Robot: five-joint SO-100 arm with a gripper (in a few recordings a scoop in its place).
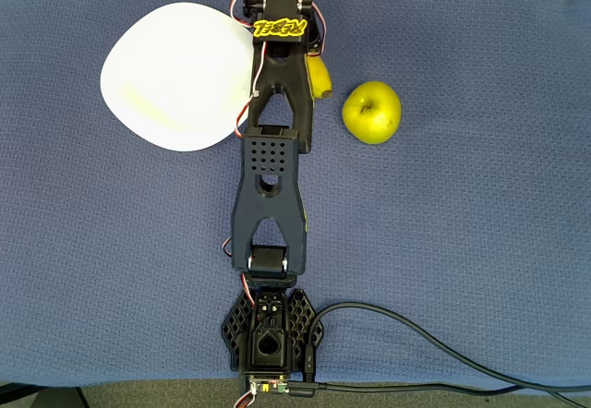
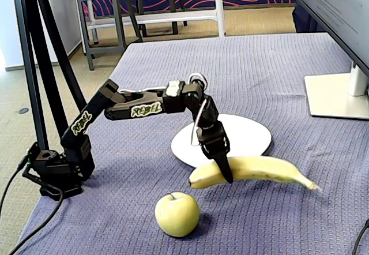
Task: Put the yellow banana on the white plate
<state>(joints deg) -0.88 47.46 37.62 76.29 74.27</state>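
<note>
Table [image 2: 259, 76]: blue-grey woven cloth is covering it all; soft, so things aren't sliding much. Room behind: floor, a stool, a patterned wall; a monitor foot is sitting at the right edge in the fixed view.

Arm: I'm reaching out long from my base [image 1: 268, 334], wrist bent down over the fruit.

White plate [image 2: 248, 131]: lying flat just behind the yellow banana [image 2: 259, 168], nothing on it. In the overhead view the white plate [image 1: 171, 76] is lying left of my arm.

Banana: appears to be held just above the cloth, just in front of the plate's near rim, stem end pointing right in the fixed view. In the overhead view the yellow banana [image 1: 319, 76] is mostly under my wrist.

Gripper [image 2: 223, 171]: I'm closing on the banana near its blunt end, one finger down its front; looks like pinching it, far finger hidden.

Step, my guess: I'm gripping off-centre, so the long end may sag or swing. Lift slow, clear the rim, carry toward plate centre, lower before letting go.

Apple [image 2: 177, 213]: sitting near, in front; not mine to touch.
</note>
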